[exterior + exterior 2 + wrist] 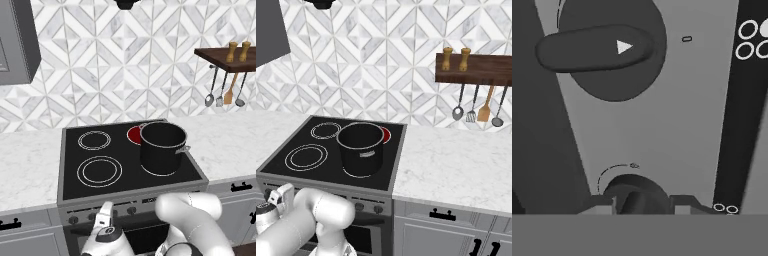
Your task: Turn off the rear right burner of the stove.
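The stove [70,185] [398,150] has a black glass top and a grey front panel. Its rear right burner [133,134] [387,134] glows red, partly hidden behind the black pot [162,148] [361,148] on the front right ring. My gripper [106,208] is low at the front panel, against the row of dark knobs. In the hand view my gripper [643,205] is shut on a round knob [634,189], one fingertip on each side. A second knob [607,47] with a white arrow sits above it in that view.
More knobs [131,210] [359,206] line the panel. White counters flank the stove, with grey drawers [446,222] below. A wooden shelf [476,70] with hanging utensils is on the right wall, and a grey cabinet [17,42] hangs upper left.
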Tool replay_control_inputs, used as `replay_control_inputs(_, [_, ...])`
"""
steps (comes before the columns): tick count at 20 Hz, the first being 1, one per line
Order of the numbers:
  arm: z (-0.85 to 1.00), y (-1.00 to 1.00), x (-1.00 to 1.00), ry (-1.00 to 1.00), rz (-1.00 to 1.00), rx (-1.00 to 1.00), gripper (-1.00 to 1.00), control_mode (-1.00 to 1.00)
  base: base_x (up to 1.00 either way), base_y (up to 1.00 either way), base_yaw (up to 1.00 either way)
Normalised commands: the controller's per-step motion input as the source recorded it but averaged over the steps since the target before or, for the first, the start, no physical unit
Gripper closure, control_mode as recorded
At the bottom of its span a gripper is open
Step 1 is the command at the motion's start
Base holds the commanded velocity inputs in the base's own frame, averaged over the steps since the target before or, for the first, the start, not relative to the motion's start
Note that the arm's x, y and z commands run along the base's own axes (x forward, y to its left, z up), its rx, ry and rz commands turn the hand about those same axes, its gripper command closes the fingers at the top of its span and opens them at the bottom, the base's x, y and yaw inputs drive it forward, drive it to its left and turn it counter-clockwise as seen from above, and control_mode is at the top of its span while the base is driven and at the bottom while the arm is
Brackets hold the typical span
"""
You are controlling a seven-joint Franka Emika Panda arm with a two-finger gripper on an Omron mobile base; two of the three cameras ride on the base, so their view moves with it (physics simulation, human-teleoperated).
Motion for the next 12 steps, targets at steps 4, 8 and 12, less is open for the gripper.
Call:
replay_control_inputs(4, [0.00,0.00,0.00,0.00,-0.50,0.63,1.00,-1.00,0.00,0.00,0.00])
replay_control_inputs(8, [0.00,0.00,0.00,0.00,-0.50,0.63,1.00,-1.00,0.00,0.00,0.00])
replay_control_inputs(12, [0.00,-0.01,-0.02,0.00,-0.49,0.65,1.00,-1.00,0.00,0.00,0.00])
